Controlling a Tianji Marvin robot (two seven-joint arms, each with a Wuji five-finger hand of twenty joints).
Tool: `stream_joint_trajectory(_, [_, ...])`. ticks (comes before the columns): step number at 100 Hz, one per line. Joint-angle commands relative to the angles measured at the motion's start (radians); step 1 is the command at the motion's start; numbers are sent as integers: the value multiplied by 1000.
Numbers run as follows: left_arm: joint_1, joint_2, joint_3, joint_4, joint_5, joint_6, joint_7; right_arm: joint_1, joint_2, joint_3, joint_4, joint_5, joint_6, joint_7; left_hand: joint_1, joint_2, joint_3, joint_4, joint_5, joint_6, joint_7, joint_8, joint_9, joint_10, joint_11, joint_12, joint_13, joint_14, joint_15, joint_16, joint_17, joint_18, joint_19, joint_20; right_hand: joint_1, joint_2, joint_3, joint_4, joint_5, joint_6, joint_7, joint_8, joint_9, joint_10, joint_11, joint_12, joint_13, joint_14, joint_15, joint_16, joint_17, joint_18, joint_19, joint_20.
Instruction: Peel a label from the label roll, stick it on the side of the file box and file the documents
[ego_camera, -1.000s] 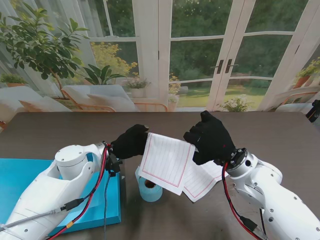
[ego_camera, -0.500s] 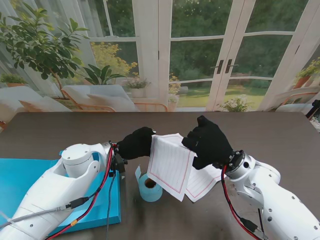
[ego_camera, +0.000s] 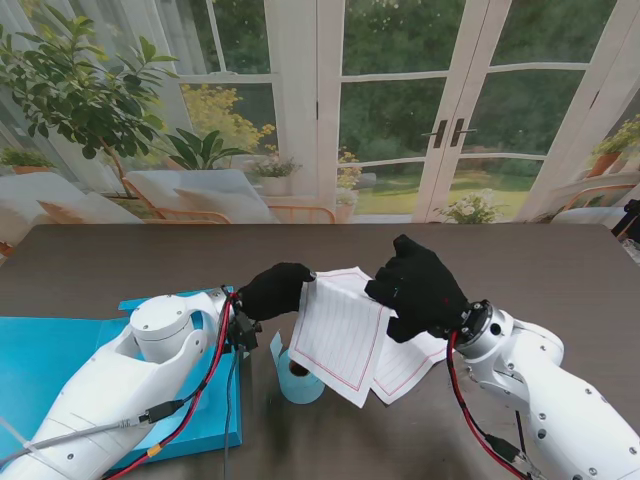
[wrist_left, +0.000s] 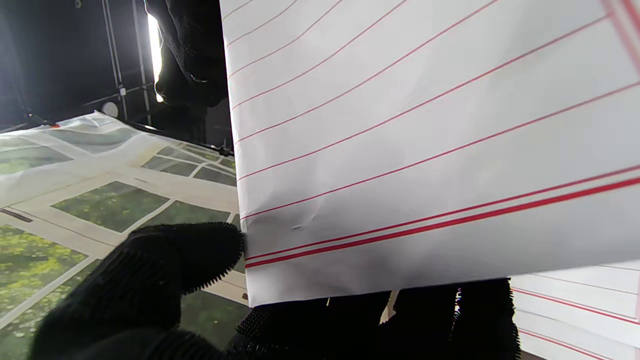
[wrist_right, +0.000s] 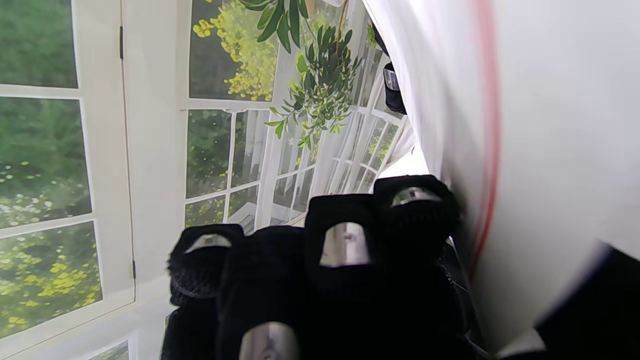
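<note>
Where the stand view begins at far left, the blue file box (ego_camera: 60, 370) lies flat on the dark desk (ego_camera: 120, 260), partly under the left arm. Next, the left hand (ego_camera: 275, 290), black-gloved, is closing on the left edge of the documents (ego_camera: 340, 335), white sheets ruled in red, held up off the desk. Just nearer to me, the blue label roll (ego_camera: 297, 378) stands on the desk beside the file box, partly hidden behind the hanging sheets. Farther right, the right hand (ego_camera: 418, 288) grips the sheets' other upper corner, fingers curled over it; a second sheet (ego_camera: 410, 365) hangs behind the first. The left wrist view adds what the stand view cannot: the left hand's fingers (wrist_left: 190, 255) butt against the paper's edge, others lie beneath it, and the double red margin line shows close. The right wrist view shows the right hand's fingers (wrist_right: 345, 245) bunched tight, paper (wrist_right: 550, 150) blurred and pressed against them; neither wrist view shows the roll or box.
</note>
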Motion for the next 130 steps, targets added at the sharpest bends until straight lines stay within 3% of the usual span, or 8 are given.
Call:
stream_joint_trajectory(1, [3, -11, 1, 9, -3, -2, -16, 2, 4, -2, 4, -8, -12, 10, 19, -64, 31, 68, -30, -29, 119, 47, 53, -36, 22, 42, 26, 26, 54, 24, 30, 8, 39, 46, -33, 28, 33, 9, 65, 76, 35, -8, 48, 21, 9, -11, 11, -87, 56, -7, 541, -92, 193, 13])
stream_joint_trajectory(23, [4, -14, 5, 20, -18, -30, -21, -2, 7, 6, 1, -10, -36, 14, 15, -218, 213, 85, -94, -42, 525, 35, 135, -79, 134, 161, 107, 29, 174, 43, 86, 48, 147, 111, -40, 37, 28, 8, 64, 65, 26, -14, 48, 16, -1, -13, 11, -87, 53, -18, 539, -91, 180, 7])
stream_joint_trajectory(37, [5, -21, 8, 25, -37, -46, -14, -3, 9, 6, 0, -15, -52, 14, 39, -275, 250, 91, -101, -48, 671, 52, 157, -98, 213, 157, 165, 29, 225, 40, -49, 41, 754, -244, -44, 42, 26, 7, 63, 58, 21, -18, 48, 13, -9, -15, 11, -87, 52, -26, 538, -90, 171, 4])
stream_joint_trajectory(58, [0, -26, 16, 47, -51, -82, -26, -8, 12, 9, -5, -19, -70, 18, 38, -258, 203, 127, -107, -71, 481, -27, 90, -103, 181, 82, 152, 10, 225, 33, -50, 35, 862, -398, -49, 47, 24, 6, 63, 51, 17, -23, 48, 11, -16, -16, 11, -84, 50, -33, 537, -89, 164, 1])
stream_joint_trajectory(78, [-5, -21, 26, 64, -45, -127, -55, -6, 10, 7, -6, -14, -65, 23, 82, -312, 225, 183, -119, -102, 500, 8, 102, -139, 230, 105, 195, -21, 286, 61, -3, 37, 915, -381, -51, 48, 23, 4, 62, 51, 16, -24, 48, 10, -19, -17, 11, -86, 51, -35, 537, -89, 161, -1])
stream_joint_trajectory(87, [0, -27, 30, 67, -54, -168, -40, -4, 8, 7, -4, -10, -61, 26, 125, -372, 270, 221, -140, -122, 700, 43, 189, -191, 281, 402, 283, -50, 400, 101, 104, 61, 975, -322, -51, 50, 23, 4, 62, 50, 14, -25, 48, 10, -21, -18, 11, -86, 51, -36, 537, -88, 159, -2])
stream_joint_trajectory(102, [8, -36, 35, 73, -84, -227, -24, 0, 6, 9, 2, -4, -57, 35, 176, -409, 315, 298, -104, -153, 885, 114, 330, -277, 416, 542, 455, -108, 601, 148, 306, 101, 1098, -266, -53, 52, 22, 4, 61, 47, 11, -28, 48, 9, -24, -18, 11, -87, 48, -38, 536, -86, 156, -3])
stream_joint_trajectory(130, [14, -39, 54, 66, -117, -294, -42, 9, 4, -3, 16, 3, -46, 40, 174, -410, 307, 296, -49, -152, 968, 66, 415, -338, 697, 602, 672, -200, 883, 173, 557, 110, 1302, -299, -56, 57, 19, 4, 60, 41, 4, -33, 48, 6, -32, -20, 10, -83, 40, -43, 535, -83, 149, -6])
